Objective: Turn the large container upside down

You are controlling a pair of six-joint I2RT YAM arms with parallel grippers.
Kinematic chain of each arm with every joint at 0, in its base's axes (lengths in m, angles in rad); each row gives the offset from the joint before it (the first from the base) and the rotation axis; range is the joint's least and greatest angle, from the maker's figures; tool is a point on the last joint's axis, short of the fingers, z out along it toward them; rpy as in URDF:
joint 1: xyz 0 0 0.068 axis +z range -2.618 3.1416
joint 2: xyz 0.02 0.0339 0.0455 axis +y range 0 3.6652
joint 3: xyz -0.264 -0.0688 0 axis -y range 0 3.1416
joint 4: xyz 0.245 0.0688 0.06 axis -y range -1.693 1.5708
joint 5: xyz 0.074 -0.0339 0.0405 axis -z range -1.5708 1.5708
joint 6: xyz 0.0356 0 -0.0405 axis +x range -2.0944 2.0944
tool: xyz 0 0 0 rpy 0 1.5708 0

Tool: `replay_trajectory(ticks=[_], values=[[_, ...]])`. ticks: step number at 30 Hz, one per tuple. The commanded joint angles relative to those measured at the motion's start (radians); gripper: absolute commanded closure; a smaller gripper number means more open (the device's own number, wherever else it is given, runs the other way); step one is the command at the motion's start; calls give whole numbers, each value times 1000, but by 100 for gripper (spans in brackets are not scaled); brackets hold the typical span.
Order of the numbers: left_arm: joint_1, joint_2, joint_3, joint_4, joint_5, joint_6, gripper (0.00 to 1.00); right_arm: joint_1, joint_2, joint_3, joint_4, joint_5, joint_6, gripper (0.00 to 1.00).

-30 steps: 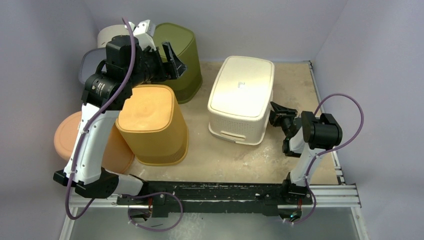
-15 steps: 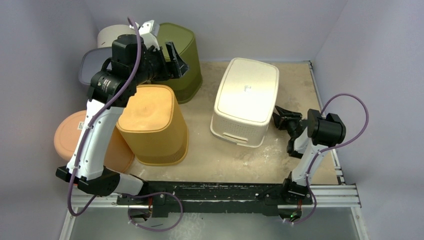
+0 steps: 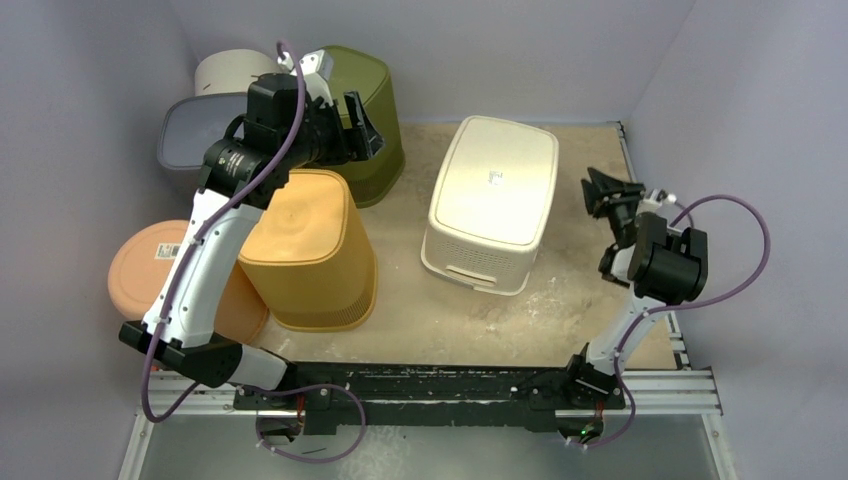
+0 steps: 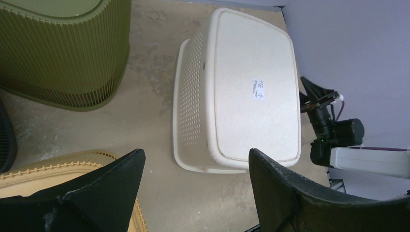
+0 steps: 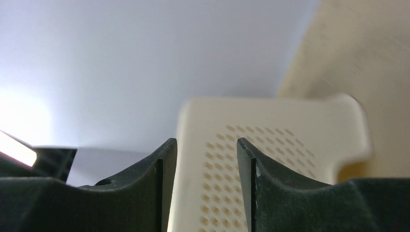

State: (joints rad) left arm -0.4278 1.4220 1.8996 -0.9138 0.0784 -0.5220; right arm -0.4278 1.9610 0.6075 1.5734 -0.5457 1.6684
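Note:
The large cream perforated container stands bottom-up in the middle of the table, its flat base with a small label facing up; it also shows in the left wrist view and the right wrist view. My right gripper is open and empty, off the container's right side and apart from it; in its wrist view the container's side lies beyond the gap. My left gripper is open and empty, high over the olive bin, and in its wrist view it looks down on the container.
An olive ribbed bin stands at the back left and a yellow bin, bottom-up, in front of it. An orange round tub, a grey lid and a white round tub crowd the left. The wall is close on the right.

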Motion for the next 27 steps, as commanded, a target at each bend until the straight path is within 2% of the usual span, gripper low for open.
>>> replay_trajectory(ticks=[1, 5, 7, 10, 11, 13, 14, 15, 16, 21, 27], values=[[-4, 15, 7, 60, 21, 9, 24, -2, -92, 232, 103, -22, -80, 48], [-5, 18, 21, 57, 25, 18, 24, 22, -163, 500, -291, -97, -305, 46], [-5, 20, 25, 46, 22, 27, 24, 45, -189, 654, -588, -120, -503, 45], [-6, 20, 20, 28, 4, 42, 24, 122, -207, 925, -1027, -55, -823, 42], [-5, 19, 19, 19, -7, 47, 24, 154, -205, 1001, -1200, -2, -949, 38], [-7, 18, 19, 11, -38, 61, 24, 222, -190, 1141, -1373, 68, -1078, 30], [-7, 16, 19, 8, -57, 65, 24, 255, -183, 1191, -1475, 112, -1157, 20], [-8, 13, 18, 7, -84, 69, 24, 287, -175, 1241, -1545, 148, -1208, 3], [-8, 11, 18, 6, -107, 71, 24, 319, -169, 1281, -1599, 178, -1254, 1], [-8, 10, 6, 2, -222, 87, 24, 491, -176, 1386, -1816, 369, -1468, 0], [-6, 12, -31, 10, -389, 105, 24, 588, -282, 1276, -1915, 480, -1548, 0]])
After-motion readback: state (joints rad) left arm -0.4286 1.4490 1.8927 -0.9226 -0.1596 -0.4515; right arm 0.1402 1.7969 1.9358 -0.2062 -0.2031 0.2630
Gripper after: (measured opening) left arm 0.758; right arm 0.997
